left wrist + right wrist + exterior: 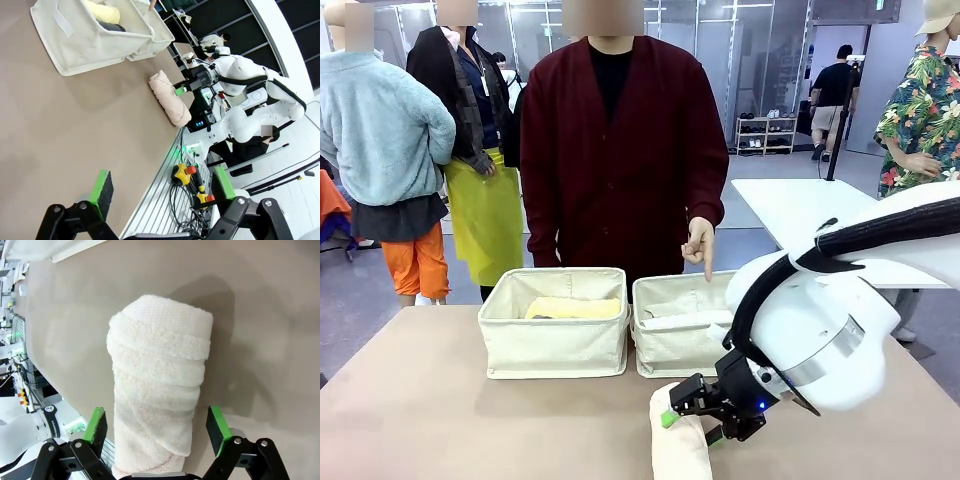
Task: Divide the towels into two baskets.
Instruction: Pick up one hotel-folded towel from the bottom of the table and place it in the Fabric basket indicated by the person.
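A pinkish cream rolled towel (678, 448) (160, 375) (170, 97) lies on the table near its front edge. My right gripper (692, 415) (156, 427) (186, 86) is open astride the towel's far part, one green pad on each side, with a gap to the cloth. The left basket (555, 348) (85, 47) holds a pale yellow towel (575, 308) (102, 10) and a dark grey towel (113, 26). A white towel (682, 320) lies in the right basket (670, 357) (156, 44). My left gripper (162, 190) hangs open over bare table, holding nothing.
A person in a dark red cardigan stands behind the baskets, one hand (698, 246) pointing down at the right basket. The brown table (440, 410) has free room left of the loose towel. Cables and control boxes (187, 175) lie beyond the table's edge.
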